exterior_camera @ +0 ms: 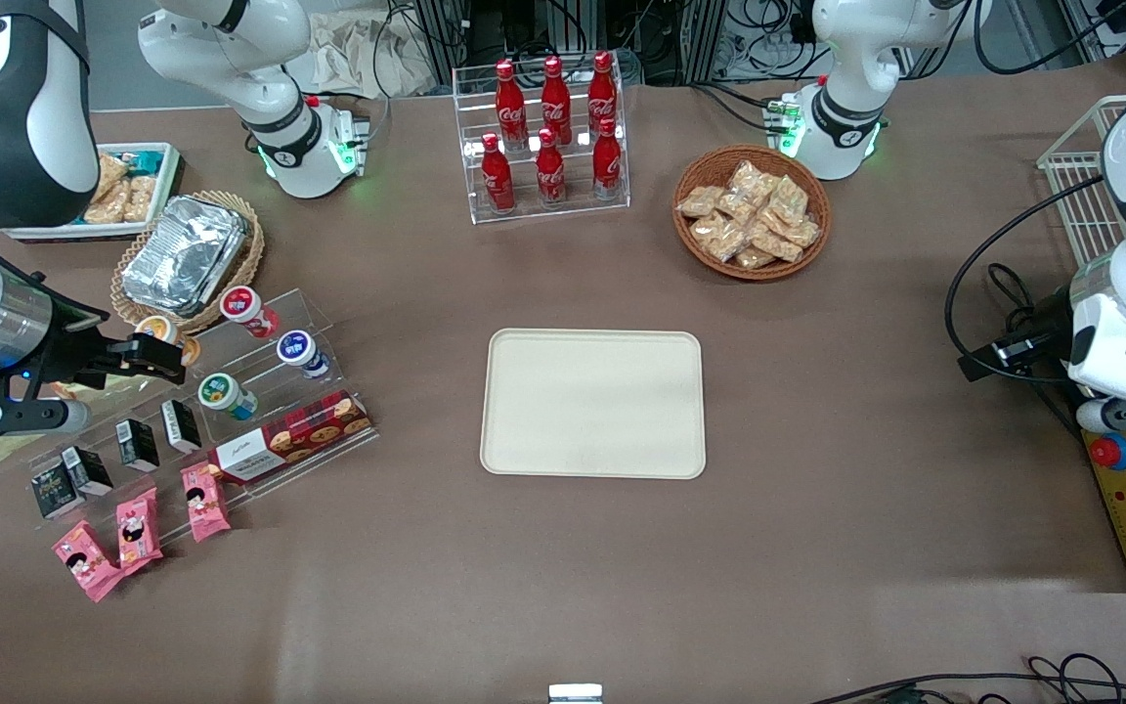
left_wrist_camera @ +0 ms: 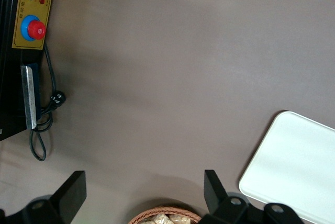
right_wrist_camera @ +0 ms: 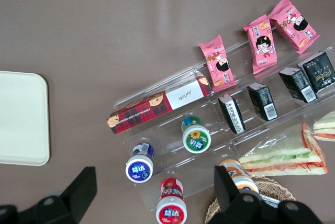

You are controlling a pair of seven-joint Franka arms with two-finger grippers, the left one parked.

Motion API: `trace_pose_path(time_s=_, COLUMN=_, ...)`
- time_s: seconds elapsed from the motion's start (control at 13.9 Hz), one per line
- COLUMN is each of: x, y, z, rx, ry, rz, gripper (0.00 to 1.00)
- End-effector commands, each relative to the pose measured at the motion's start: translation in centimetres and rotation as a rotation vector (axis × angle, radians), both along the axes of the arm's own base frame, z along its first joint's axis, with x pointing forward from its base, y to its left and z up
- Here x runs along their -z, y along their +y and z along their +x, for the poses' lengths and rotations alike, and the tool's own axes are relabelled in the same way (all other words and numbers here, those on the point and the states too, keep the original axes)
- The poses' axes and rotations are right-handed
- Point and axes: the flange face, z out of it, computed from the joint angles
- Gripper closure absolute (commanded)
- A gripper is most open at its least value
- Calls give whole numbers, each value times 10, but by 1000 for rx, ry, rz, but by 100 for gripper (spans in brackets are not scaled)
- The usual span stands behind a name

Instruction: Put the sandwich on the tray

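Observation:
The sandwich (right_wrist_camera: 285, 156) is a wrapped triangular wedge with red and green filling, lying on the clear acrylic stand next to a second one alike (right_wrist_camera: 325, 127). My gripper (right_wrist_camera: 155, 190) is open and holds nothing. It hovers over the stand's small capped bottles, with the red-capped bottle (right_wrist_camera: 171, 211) below the gap, and it is apart from the sandwich. In the front view the gripper (exterior_camera: 157, 357) hangs over the stand at the working arm's end of the table, and the arm hides the sandwiches. The cream tray (exterior_camera: 592, 403) lies bare at the table's middle.
The stand also carries a cookie box (exterior_camera: 289, 437), black cartons (exterior_camera: 138, 445) and pink packets (exterior_camera: 138, 528). A foil container (exterior_camera: 184, 252) sits in a wicker basket beside the gripper. Farther back are a cola rack (exterior_camera: 550, 127) and a basket of snack packets (exterior_camera: 751, 210).

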Motion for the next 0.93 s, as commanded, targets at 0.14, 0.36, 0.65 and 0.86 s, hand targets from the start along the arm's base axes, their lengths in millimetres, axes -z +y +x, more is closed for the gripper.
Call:
trace_pose_path(time_s=0.14, x=-6, y=-3, z=0, rx=8, ry=-18, rz=-16, gripper=0)
trace_pose_path(time_s=0.36, x=-8, y=-11, z=0, rx=24, ry=-20, rz=-33, gripper=0)
trace_pose_path(time_s=0.65, x=-22, y=-60, z=-8, rx=93, ry=-32, rz=-40, gripper=0)
trace_pose_path(time_s=0.86, x=-28, y=-111, z=-15, rx=186, ry=-37, rz=-45, gripper=0)
